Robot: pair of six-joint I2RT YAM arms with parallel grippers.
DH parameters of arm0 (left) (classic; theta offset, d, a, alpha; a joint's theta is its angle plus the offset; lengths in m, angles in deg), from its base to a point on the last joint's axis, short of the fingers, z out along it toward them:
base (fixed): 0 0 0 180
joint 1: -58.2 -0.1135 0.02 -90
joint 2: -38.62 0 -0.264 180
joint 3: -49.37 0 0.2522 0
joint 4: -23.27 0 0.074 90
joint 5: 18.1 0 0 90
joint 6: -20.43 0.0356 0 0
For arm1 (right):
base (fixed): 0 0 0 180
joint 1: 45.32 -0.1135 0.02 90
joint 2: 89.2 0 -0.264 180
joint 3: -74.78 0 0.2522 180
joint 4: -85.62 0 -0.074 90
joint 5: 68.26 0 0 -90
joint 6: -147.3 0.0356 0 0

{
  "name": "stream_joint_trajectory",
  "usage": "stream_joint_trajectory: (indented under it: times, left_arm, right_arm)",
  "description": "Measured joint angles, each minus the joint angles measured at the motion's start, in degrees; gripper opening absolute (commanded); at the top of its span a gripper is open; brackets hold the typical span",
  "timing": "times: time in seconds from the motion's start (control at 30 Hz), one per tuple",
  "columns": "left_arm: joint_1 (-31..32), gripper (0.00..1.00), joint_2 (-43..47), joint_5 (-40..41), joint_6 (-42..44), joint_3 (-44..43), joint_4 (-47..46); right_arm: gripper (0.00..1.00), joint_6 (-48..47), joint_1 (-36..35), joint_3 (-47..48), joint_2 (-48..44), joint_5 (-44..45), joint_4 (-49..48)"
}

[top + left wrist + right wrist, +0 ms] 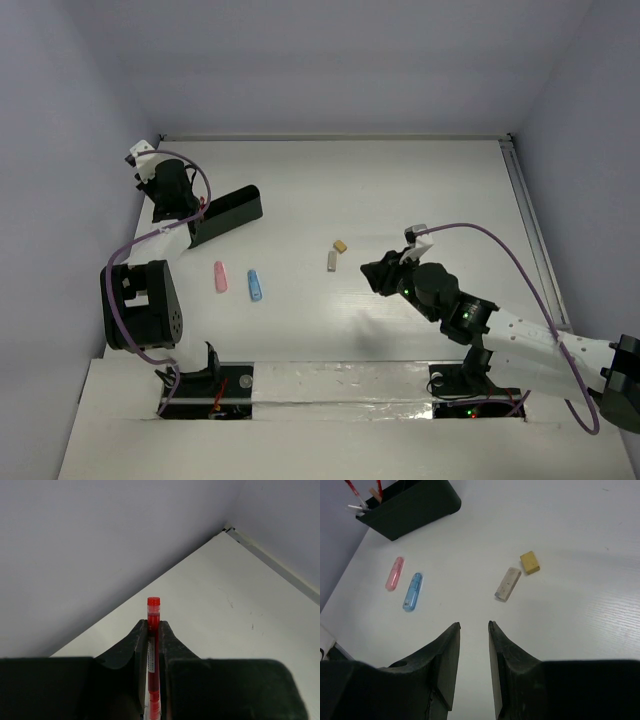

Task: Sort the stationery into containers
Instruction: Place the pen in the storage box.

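Four small pieces lie loose on the white table (420, 190): a pink capsule (394, 573) and a blue capsule (412, 591) side by side toward the left, and a grey eraser (508, 584) with a yellow eraser (530, 562) just beside it nearer the middle. A fifth item, a red pen (153, 607), is off the table. The left gripper (153, 626) has its jaws pressed together on the barrel, and the capped end pokes out past the fingertips. From above, that arm hangs over the left end of the black box (228, 212), which lies slantwise at the far left of the table. A few pens (352, 489) stand up out of that same end of the box, so my guess is that long items are being gathered there and the red pen is held lengthwise so it can slide in beside them. The right gripper (474, 625) is well above the table, short of the two erasers. Its jaws are parted with nothing between them, and the gap looks about wide enough to take a small block. It points toward the erasers and capsules, so the grey eraser, the nearest piece, seems its likely target. The task looks partly done, as the four loose pieces have not been sorted, and only one container is in view.
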Motion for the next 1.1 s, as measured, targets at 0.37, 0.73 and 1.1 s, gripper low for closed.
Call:
stream_joint_trajectory:
  times: [0.37,0.73,1.1]
  left_arm:
    - [3.1,0.04,-0.1,3.6,2.3,1.4,-2.6]
    - [5.0,0.1,-0.7,6.5,3.9,2.0,-4.4]
    - [6.6,0.25,-0.7,8.7,5.1,2.8,-4.8]
  right_arm:
    - [0.35,0.0,0.0,0.0,0.3,-0.2,-0.7]
    - [0.35,0.0,0.0,0.0,-0.2,-0.2,-0.7]
    - [0.35,0.0,0.0,0.0,-0.5,-0.2,-0.9]
